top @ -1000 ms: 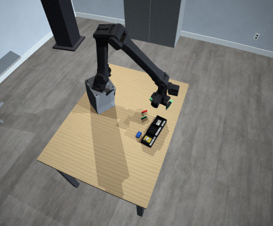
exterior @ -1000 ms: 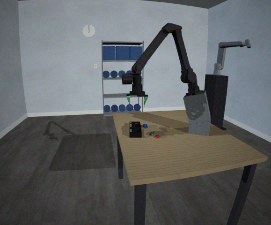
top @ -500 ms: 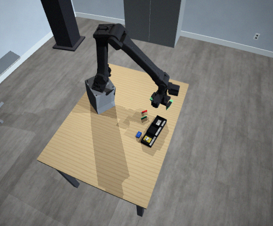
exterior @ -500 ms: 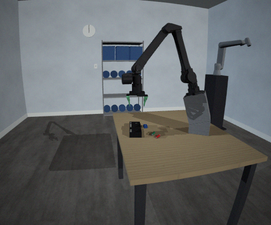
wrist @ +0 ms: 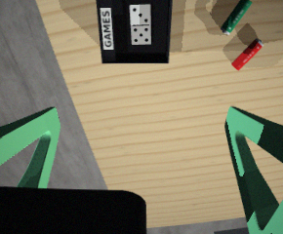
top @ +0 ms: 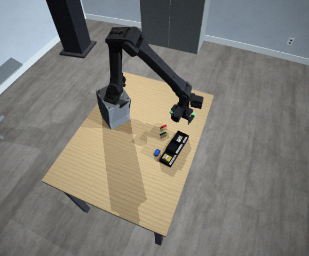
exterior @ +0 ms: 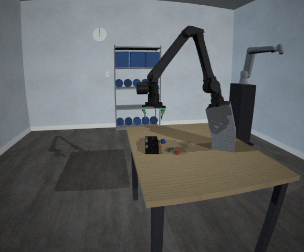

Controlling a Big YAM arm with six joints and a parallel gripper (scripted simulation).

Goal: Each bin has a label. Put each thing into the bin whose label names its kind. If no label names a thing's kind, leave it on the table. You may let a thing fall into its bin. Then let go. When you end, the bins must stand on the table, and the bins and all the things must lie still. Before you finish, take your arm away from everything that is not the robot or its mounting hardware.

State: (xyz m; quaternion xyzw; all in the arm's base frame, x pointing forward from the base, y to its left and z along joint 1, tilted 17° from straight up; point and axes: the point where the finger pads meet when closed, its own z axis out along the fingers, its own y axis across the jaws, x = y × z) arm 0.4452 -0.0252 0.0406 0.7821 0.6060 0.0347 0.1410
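Observation:
A black row of three bins [top: 174,149] stands near the table's right edge. The end bin labelled GAMES [wrist: 137,26] holds a white domino [wrist: 141,23]. The other end bin holds a yellow thing [top: 168,158]. A red stick [wrist: 247,55] and a green stick [wrist: 235,15] lie on the table beside the bins. A small blue thing [top: 157,152] lies next to the bins. My gripper [top: 182,117] hangs open and empty above the table, off the GAMES end of the bins.
The robot's grey base [top: 113,109] stands at the table's back left. The table's right edge [top: 201,129] is close to the bins. In the exterior view the bins [exterior: 152,144] sit near the left edge.

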